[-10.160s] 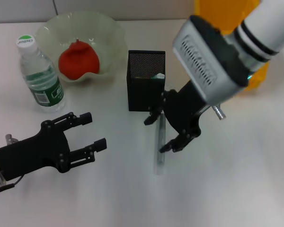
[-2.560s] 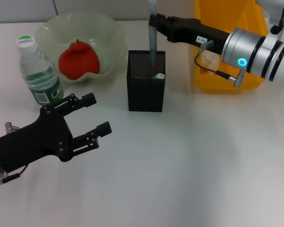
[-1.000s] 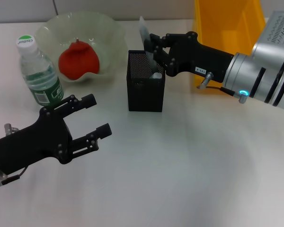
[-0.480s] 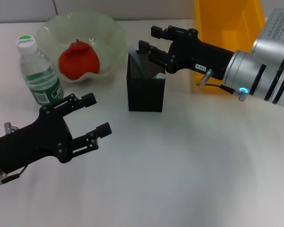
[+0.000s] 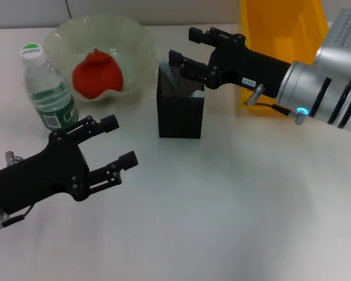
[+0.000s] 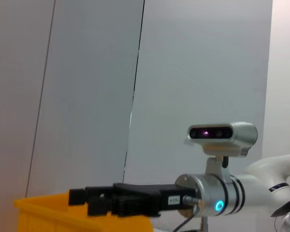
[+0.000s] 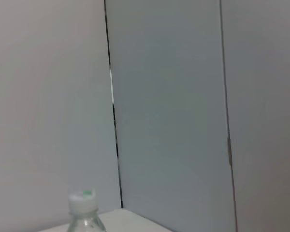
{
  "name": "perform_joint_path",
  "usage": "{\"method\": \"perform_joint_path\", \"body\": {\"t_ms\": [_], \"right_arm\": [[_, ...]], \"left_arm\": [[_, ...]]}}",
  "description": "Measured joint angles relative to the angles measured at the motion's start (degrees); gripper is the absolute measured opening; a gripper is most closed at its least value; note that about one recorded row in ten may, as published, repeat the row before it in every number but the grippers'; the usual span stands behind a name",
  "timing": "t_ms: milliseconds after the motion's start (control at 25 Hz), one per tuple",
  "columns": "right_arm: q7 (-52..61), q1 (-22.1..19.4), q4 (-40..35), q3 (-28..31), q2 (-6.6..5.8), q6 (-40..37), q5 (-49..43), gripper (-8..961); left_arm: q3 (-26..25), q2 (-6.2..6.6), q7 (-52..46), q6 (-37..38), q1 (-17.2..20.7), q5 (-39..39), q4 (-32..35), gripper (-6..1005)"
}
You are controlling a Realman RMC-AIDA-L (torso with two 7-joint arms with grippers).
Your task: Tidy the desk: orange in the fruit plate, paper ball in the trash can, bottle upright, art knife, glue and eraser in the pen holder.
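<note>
The orange point(image 5: 96, 73) lies in the pale green fruit plate point(image 5: 134, 36) at the back left. Beside it the bottle point(image 5: 48, 93) stands upright; its cap point(image 7: 83, 198) also shows in the right wrist view. The grey art knife point(image 5: 169, 78) leans inside the black mesh pen holder point(image 5: 180, 114). My right gripper point(image 5: 187, 47) hovers open just above the holder's rim, holding nothing. My left gripper point(image 5: 120, 140) is open and empty over the table's front left. A small pale item point(image 5: 196, 92) sits in the holder; I cannot tell what it is. Paper ball, glue and eraser are out of view.
The yellow trash can point(image 5: 281, 29) stands at the back right behind my right arm; its edge point(image 6: 38, 215) also shows in the left wrist view, along with the right gripper point(image 6: 101, 203). White tabletop spreads across the front and right.
My right gripper lifted the art knife from the table, lowered it into the pen holder, then let go and opened. The knife now leans inside. The left arm barely moved.
</note>
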Motion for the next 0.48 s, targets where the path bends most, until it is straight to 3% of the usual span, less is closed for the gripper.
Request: {"method": "perform_joint_path", "body": {"t_ms": [280, 320, 480], "right_arm": [[6.61, -5.1, -4.67, -0.54, -0.47, -7.67, 0.04, 679], [9.03, -7.45, -7.17, -0.7, -0.57, -10.0, -1.42, 679], [12.83, -10.51, -11.31, -0.72, -0.82, -13.82, -5.73, 679]], "left_arm": [[0.22, -0.05, -1.85, -2.08, -0.32, 0.22, -0.17, 776], [0.38, 0.0, -3.12, -2.98, -0.6, 0.4, -0.03, 776], [0.83, 0.43, -5.71, -3.23, -1.4, 0.94, 0.43, 777]]}}
